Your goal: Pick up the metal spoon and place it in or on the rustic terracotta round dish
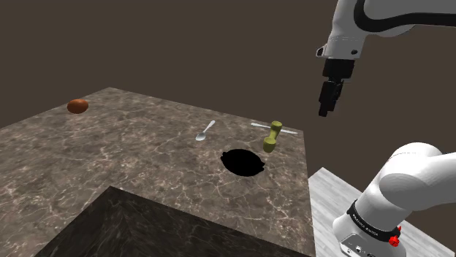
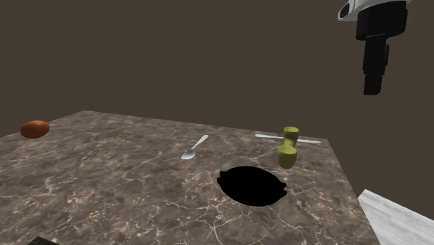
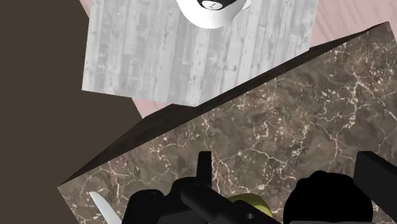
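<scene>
One arm only, so the move turns on where the spoon lies from its gripper [image 1: 326, 109]. That gripper hangs high over the table's [image 1: 109, 168] edge beside the stand [image 1: 332, 191], pointing down. In the wrist view its fingers [image 3: 203, 167] stand well apart with nothing between them, so it is open and empty.

Nearest below it, at the table corner closest to the stand, an olive dumbbell [image 1: 272, 136] lies with a pale, thin utensil [image 1: 286, 131] just beyond it along the far edge. Just beside the dumbbell, toward the table's middle, sits the round dish [image 1: 243, 162], drawn plain black.

Farther on, near the middle of the far edge and apart from the dish, the grey spoon [image 1: 206, 131] lies flat. Its long axis runs slantwise, with the bowl toward the table's middle and the handle toward the far edge. I judge the gripper must descend and travel away from the stand, past dumbbell and dish, with the fingers set across that handle.

Farthest off, a brown rounded thing [image 1: 78, 106] rests by the far corner opposite, well apart from everything
</scene>
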Controlling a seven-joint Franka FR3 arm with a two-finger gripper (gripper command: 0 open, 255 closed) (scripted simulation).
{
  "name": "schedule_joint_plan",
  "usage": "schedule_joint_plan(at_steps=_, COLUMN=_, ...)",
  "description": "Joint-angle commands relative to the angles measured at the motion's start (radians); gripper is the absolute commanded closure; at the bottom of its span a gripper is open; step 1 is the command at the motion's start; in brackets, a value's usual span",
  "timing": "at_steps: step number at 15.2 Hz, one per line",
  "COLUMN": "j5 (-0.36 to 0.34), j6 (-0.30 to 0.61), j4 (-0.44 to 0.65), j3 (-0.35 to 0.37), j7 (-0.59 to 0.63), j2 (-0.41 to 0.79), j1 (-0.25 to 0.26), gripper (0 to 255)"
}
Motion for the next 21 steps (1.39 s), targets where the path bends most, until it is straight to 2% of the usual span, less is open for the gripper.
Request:
schedule_joint_plan(at_steps=1, j5=0.0, j6=0.0, j4=0.0, j3=0.0, j7=0.0, j2=0.0, j1=0.0, gripper=0)
schedule_joint_plan(at_steps=7, j5=0.118, j6=0.167, j4=-0.002, j3=0.12, j7=0.223, j2=0.129, j1=-0.015, gripper=0)
schedule_joint_plan(at_steps=12, j5=0.182, j6=0.311, j4=0.038, j3=0.21, j7=0.399, j2=0.274, j1=-0.032, gripper=0)
schedule_joint_plan(at_steps=17, j5=0.207, j6=0.447, j4=0.111, j3=0.287, j7=0.573, j2=0.443, j1=-0.057, gripper=0)
schedule_joint_plan(at_steps=21, j5=0.195, j6=0.545, j4=0.191, j3=0.335, j7=0.716, j2=0.589, j1=-0.076, gripper=0)
